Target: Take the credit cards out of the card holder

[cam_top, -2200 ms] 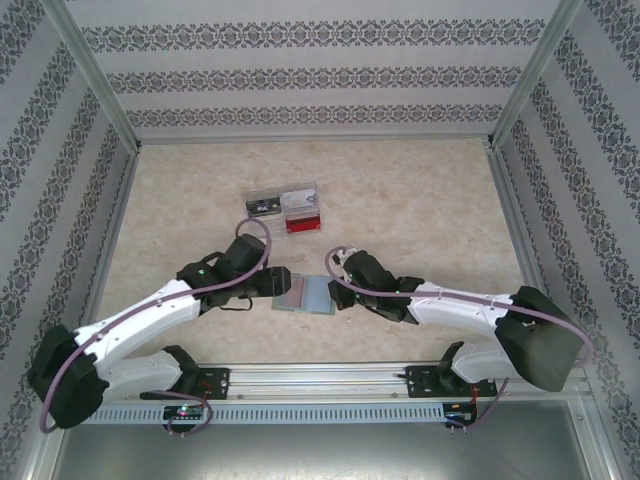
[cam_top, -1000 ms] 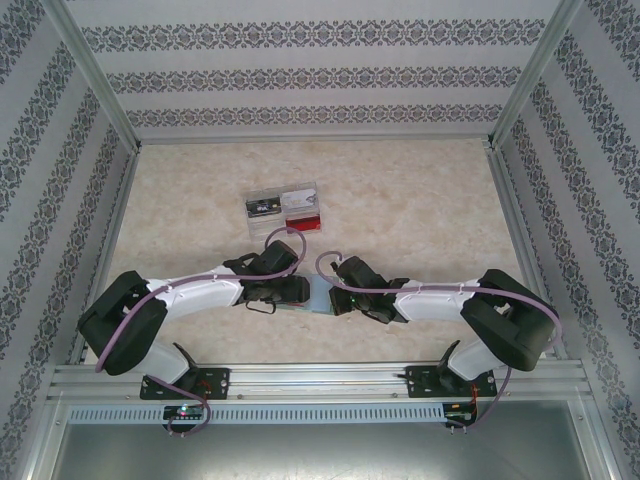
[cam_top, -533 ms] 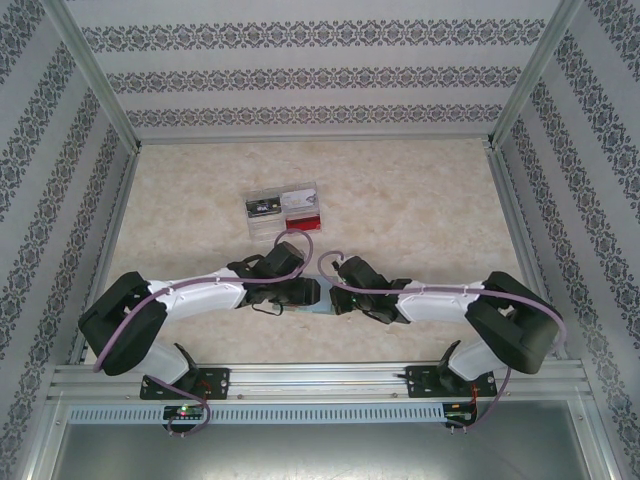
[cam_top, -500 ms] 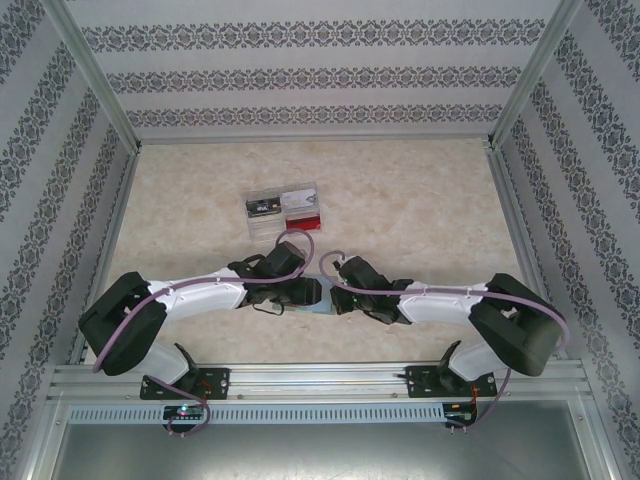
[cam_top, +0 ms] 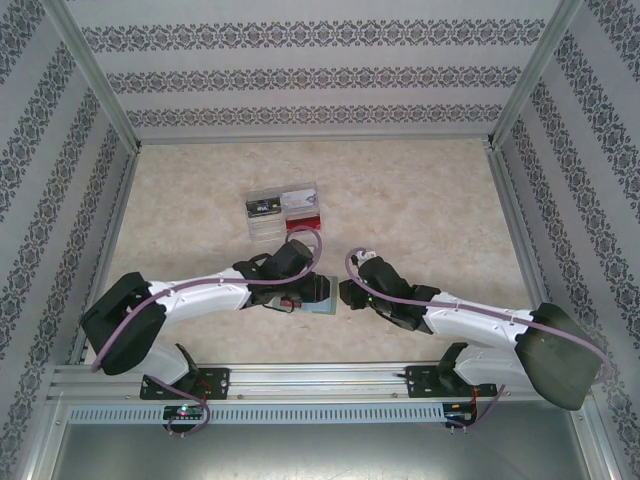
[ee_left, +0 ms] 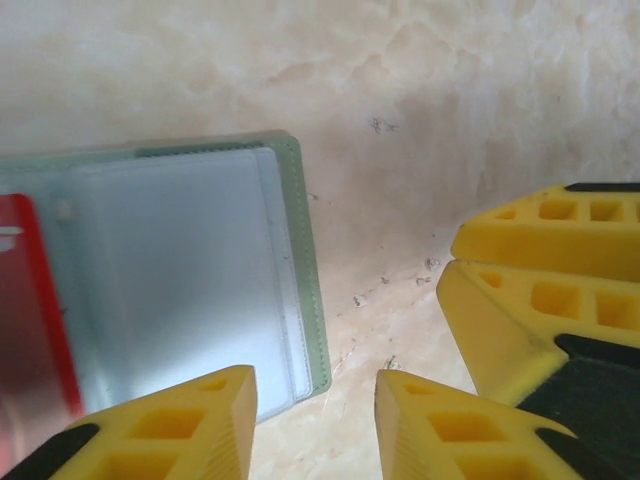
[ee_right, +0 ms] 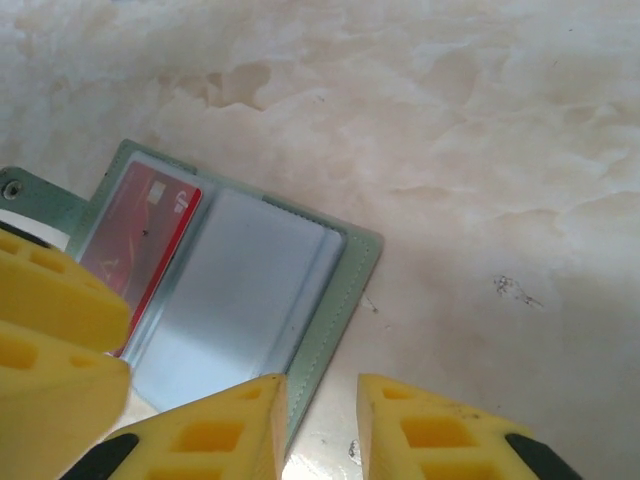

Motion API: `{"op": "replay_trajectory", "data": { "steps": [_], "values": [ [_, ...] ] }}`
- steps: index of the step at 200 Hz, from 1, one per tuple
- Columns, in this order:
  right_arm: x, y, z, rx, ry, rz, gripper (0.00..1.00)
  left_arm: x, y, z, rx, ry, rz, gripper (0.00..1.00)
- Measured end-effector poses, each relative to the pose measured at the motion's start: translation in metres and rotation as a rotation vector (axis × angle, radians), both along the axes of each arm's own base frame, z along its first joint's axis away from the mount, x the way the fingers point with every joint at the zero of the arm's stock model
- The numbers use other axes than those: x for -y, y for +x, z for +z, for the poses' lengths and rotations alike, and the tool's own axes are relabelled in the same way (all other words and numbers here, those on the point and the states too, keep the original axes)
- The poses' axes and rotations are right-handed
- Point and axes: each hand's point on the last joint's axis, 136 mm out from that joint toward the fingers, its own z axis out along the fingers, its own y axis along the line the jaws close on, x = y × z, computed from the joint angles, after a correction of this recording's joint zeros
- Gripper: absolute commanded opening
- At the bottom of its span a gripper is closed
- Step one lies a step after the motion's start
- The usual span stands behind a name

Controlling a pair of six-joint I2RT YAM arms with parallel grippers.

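The card holder (ee_right: 260,300) lies open and flat on the marble table, grey-green at the rim and blue-grey inside, with its tab (ee_right: 22,192) at the far left. A reddish credit card (ee_right: 140,245) sits in its left pocket; the right pocket looks pale and I cannot tell what it holds. My left gripper (ee_left: 315,420) hovers open over the holder's right edge (ee_left: 305,290), nothing between its fingers. My right gripper (ee_right: 322,425) is open by a narrow gap just off the same edge. From above, both grippers (cam_top: 316,290) (cam_top: 346,293) meet at the holder (cam_top: 325,306).
A clear plastic box (cam_top: 285,211) with cards inside stands behind the grippers toward the table's middle. Patterned walls and metal posts (cam_top: 95,80) enclose the table. The right gripper's yellow fingers (ee_left: 540,270) crowd the left wrist view.
The right gripper has opened from shut and drawn back to the right off the holder. The left gripper has slid right over the holder and narrowed its jaws.
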Motion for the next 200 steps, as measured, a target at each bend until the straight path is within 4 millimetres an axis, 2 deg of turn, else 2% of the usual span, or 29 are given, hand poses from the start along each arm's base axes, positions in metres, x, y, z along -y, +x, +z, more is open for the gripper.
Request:
{"op": "replay_trajectory", "data": {
  "steps": [22, 36, 70, 96, 117, 147, 200],
  "values": [
    [-0.003, -0.003, 0.000, -0.018, 0.014, 0.006, 0.30, -0.018, 0.007, 0.014, 0.034, 0.014, 0.048, 0.26],
    [-0.008, -0.006, 0.000, -0.031, 0.022, 0.016, 0.30, -0.035, 0.013, 0.016, 0.045, 0.030, 0.092, 0.22],
    [-0.031, -0.008, 0.003, -0.071, 0.046, 0.044, 0.30, -0.072, 0.017, -0.008, -0.003, 0.102, 0.160, 0.16],
    [-0.050, -0.010, 0.005, -0.096, 0.063, 0.067, 0.28, -0.089, 0.015, -0.022, -0.039, 0.123, 0.182, 0.16],
    [-0.065, -0.009, 0.005, -0.121, 0.087, 0.074, 0.22, -0.091, 0.012, -0.030, -0.065, 0.124, 0.175, 0.14],
    [-0.079, -0.005, 0.000, -0.167, 0.110, 0.067, 0.21, -0.087, 0.009, -0.042, -0.097, 0.124, 0.145, 0.12],
    [-0.090, -0.004, -0.015, -0.249, 0.131, 0.035, 0.21, -0.085, 0.006, -0.052, -0.121, 0.116, 0.137, 0.11]
  ]
}}
